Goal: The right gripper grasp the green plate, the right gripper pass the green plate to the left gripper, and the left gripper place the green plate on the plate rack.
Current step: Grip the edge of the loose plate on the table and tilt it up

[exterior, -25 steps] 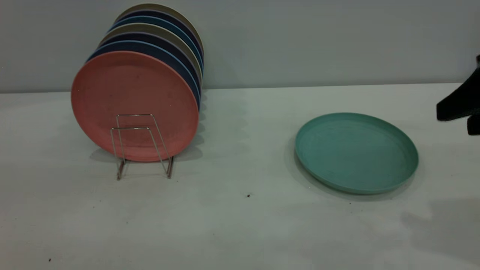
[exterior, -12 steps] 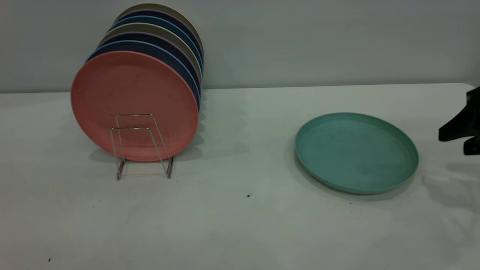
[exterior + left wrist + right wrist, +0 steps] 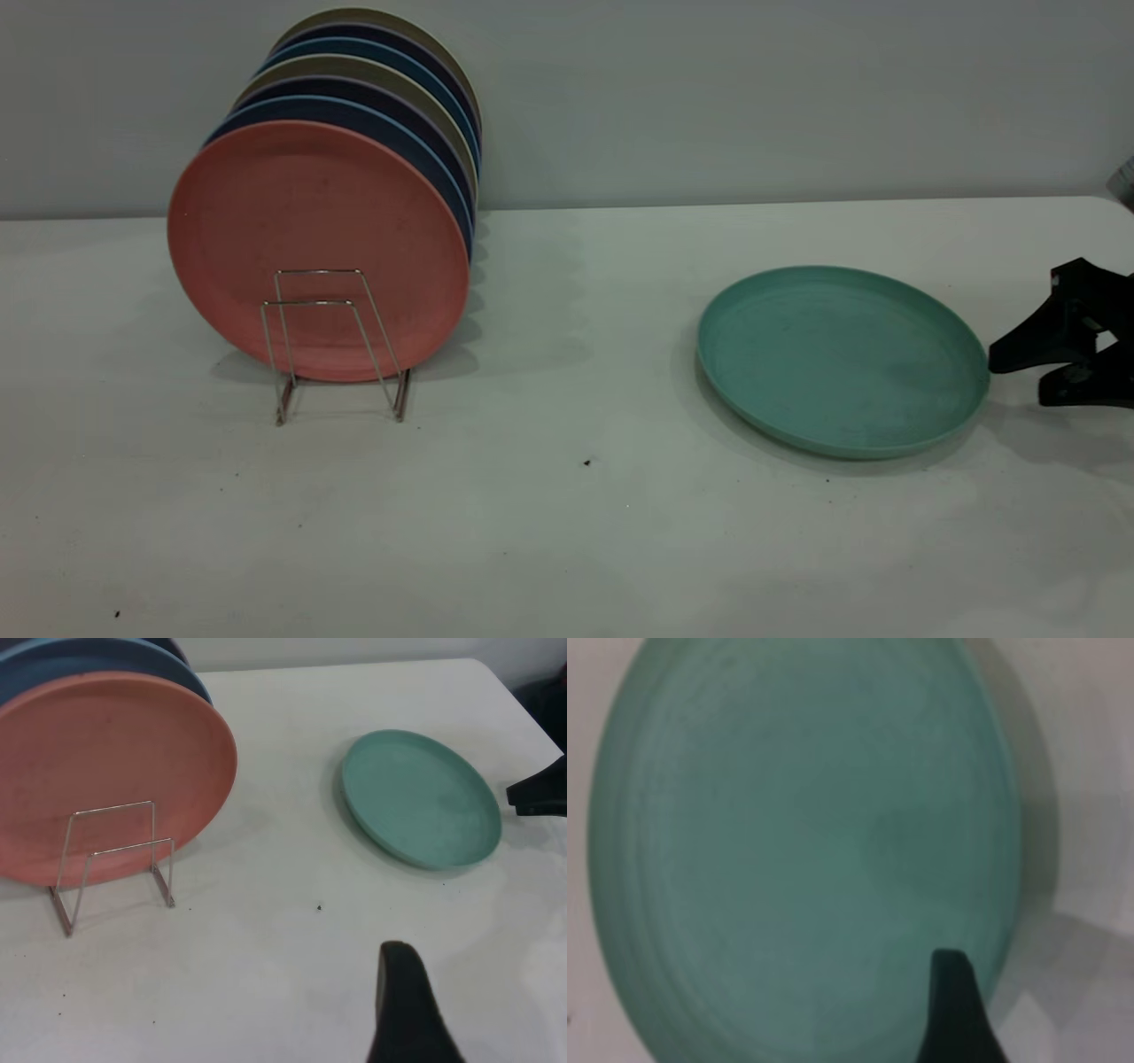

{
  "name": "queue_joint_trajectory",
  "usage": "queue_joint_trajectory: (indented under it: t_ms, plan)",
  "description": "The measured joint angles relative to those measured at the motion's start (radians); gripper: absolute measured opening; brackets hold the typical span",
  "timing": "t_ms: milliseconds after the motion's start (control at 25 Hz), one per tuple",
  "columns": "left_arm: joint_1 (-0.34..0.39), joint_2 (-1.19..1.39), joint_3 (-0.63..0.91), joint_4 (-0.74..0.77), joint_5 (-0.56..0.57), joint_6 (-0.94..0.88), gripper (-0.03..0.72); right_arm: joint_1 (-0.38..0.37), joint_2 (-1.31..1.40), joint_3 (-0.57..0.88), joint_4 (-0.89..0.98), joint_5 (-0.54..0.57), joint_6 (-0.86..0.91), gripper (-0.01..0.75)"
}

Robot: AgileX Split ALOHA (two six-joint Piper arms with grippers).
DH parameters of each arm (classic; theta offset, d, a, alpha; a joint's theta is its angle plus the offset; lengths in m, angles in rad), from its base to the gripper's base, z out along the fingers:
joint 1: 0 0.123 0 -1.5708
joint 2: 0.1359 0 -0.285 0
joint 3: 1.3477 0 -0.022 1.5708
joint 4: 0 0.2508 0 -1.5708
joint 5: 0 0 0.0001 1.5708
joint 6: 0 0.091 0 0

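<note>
The green plate (image 3: 842,359) lies flat on the white table at the right; it also shows in the left wrist view (image 3: 421,797) and fills the right wrist view (image 3: 806,850). My right gripper (image 3: 1019,381) is open and low at the plate's right rim, with one jaw higher than the other, not touching it. It shows in the left wrist view (image 3: 539,796) too. The plate rack (image 3: 332,346) stands at the left, with its front wire loops empty (image 3: 115,859). My left gripper (image 3: 403,1010) shows only as a black tip above bare table, far from the plate.
A salmon-pink plate (image 3: 314,248) stands upright in the rack, with several blue and beige plates (image 3: 390,115) behind it. A grey wall runs along the back of the table (image 3: 567,496).
My right gripper has come down and moved left, from high at the right edge to the plate's right rim. The plate and the rack have not moved.
</note>
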Motion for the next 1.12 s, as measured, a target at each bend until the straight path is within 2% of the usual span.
queue_joint_trajectory:
  t_ms: [400, 840, 960, 1040, 1120]
  plan:
    - [0.0, 0.0, 0.0, 0.0, -0.014, 0.002, 0.46, 0.009, 0.039, -0.015, 0.052, 0.009, -0.01, 0.519]
    - [0.0, 0.0, 0.0, 0.0, -0.031, 0.002, 0.46, 0.101, 0.064, -0.047, 0.11, -0.031, -0.021, 0.513]
    - [0.0, 0.0, 0.0, 0.0, -0.03, 0.002, 0.46, 0.111, 0.081, -0.058, 0.148, -0.032, -0.021, 0.458]
    - [0.0, 0.0, 0.0, 0.0, -0.03, 0.002, 0.46, 0.112, 0.089, -0.064, 0.168, -0.036, -0.025, 0.362]
    - [0.0, 0.0, 0.0, 0.0, -0.03, 0.002, 0.46, 0.112, 0.094, -0.064, 0.175, -0.045, -0.032, 0.227]
